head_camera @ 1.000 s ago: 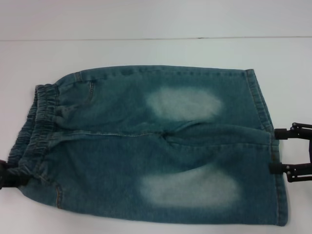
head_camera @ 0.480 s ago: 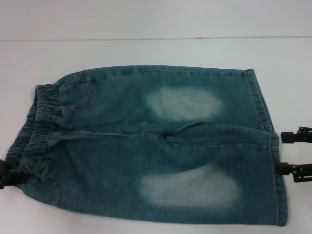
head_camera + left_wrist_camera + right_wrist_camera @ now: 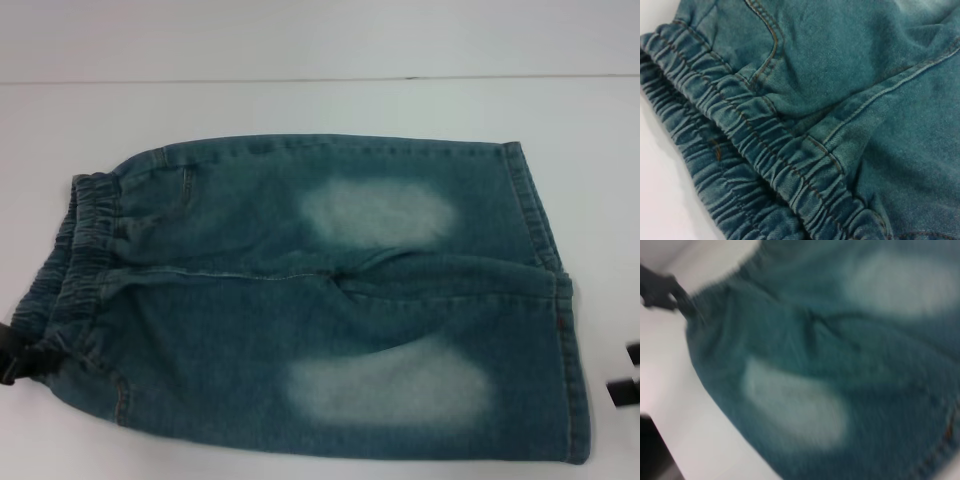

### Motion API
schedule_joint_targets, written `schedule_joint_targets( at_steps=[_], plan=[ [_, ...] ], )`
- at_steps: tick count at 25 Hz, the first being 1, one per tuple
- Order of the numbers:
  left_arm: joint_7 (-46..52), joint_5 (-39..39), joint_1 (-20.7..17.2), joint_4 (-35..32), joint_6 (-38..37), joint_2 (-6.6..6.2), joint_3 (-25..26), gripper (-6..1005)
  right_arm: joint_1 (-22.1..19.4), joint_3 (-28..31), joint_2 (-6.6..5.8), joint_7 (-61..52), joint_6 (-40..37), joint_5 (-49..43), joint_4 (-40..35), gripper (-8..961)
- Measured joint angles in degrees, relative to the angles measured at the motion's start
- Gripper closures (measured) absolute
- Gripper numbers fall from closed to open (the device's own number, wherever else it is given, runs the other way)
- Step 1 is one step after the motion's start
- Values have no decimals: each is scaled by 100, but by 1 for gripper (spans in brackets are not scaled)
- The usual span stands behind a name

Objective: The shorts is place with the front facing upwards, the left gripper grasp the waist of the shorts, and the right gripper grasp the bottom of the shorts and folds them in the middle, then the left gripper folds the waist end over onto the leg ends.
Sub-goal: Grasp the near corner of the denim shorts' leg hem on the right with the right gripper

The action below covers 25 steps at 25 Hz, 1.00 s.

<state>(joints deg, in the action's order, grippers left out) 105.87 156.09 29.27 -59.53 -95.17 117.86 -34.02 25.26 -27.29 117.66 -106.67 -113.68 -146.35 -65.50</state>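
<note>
A big white table fills the head view. The shorts lie flat on it and take up most of the space. They are blue-green denim. The side with two pale, faded patches faces up. One patch is on the far leg and the other is on the near leg.

The waist is on the robot's left. It is a ruffled, stretchy band with lots of small wrinkles. The left wrist view shows this band very close up, with rows of brown stitching and a curved pocket seam just beside it. The bottom of the shorts is on the robot's right. The two flat hems there sit one beside the other, with a small step where they meet.

The left gripper is at the left edge of the head view. It touches the near corner of the waist band. The cloth bunches up a little there. Only a small black bit of it shows, but its fingers are nearly pinched together.

The right gripper is at the right edge. It is near the hems but apart from them. Two black fingertips show, with a gap between them, and they hold nothing.
</note>
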Motion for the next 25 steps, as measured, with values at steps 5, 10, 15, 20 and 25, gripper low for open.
schedule_joint_targets(
  at_steps=[5,10,15,20,25],
  plan=[
    [32,1,6,15,67,1,-33,917,228,-180,41,-360,6,-732,53,39],
    [39,1,10,21,121,14,-54,923,299,-319,95,-453,32,-770,215,39],
    [40,0,9,21,128,18,-56,928,389,-505,145,-468,189,-881,558,38],
    [40,0,9,21,152,21,-53,929,422,-641,169,-504,286,-913,755,38],
    [47,0,-5,21,192,26,-51,929,429,-929,174,-709,490,-934,842,38]
  ],
)
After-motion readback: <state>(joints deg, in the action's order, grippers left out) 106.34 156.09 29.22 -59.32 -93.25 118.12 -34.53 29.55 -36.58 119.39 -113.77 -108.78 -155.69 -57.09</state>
